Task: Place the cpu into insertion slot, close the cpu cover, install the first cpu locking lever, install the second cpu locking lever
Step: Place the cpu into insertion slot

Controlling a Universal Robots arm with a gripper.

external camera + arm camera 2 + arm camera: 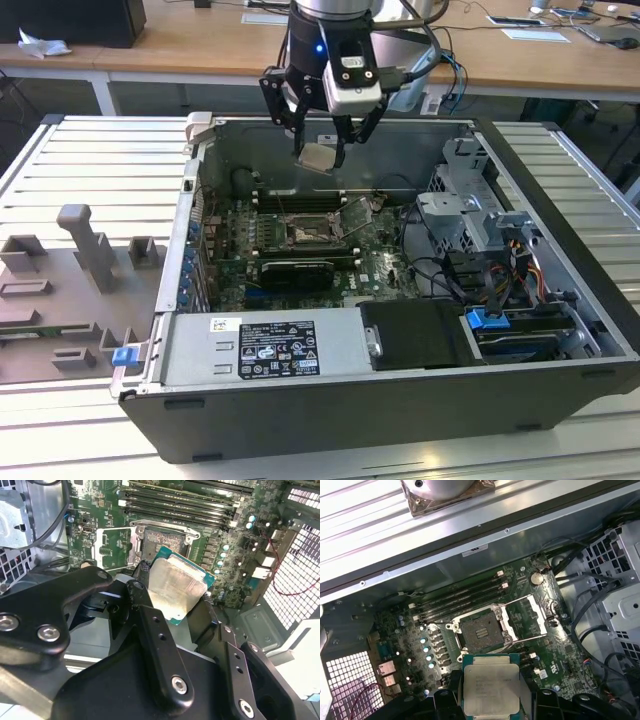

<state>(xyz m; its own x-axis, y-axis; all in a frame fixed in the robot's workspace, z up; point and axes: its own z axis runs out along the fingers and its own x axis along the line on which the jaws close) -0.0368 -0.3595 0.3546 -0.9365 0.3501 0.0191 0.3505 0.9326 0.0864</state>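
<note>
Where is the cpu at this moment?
In the exterior view the cpu hangs in the gripper above the open computer case, clear of the empty insertion slot on the board below.

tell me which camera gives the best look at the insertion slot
The first wrist view: the insertion slot lies whole and unblocked, dark centre exposed. In the second wrist view the held cpu overlaps one edge. In the exterior view it sits distant, at a slant.
</note>
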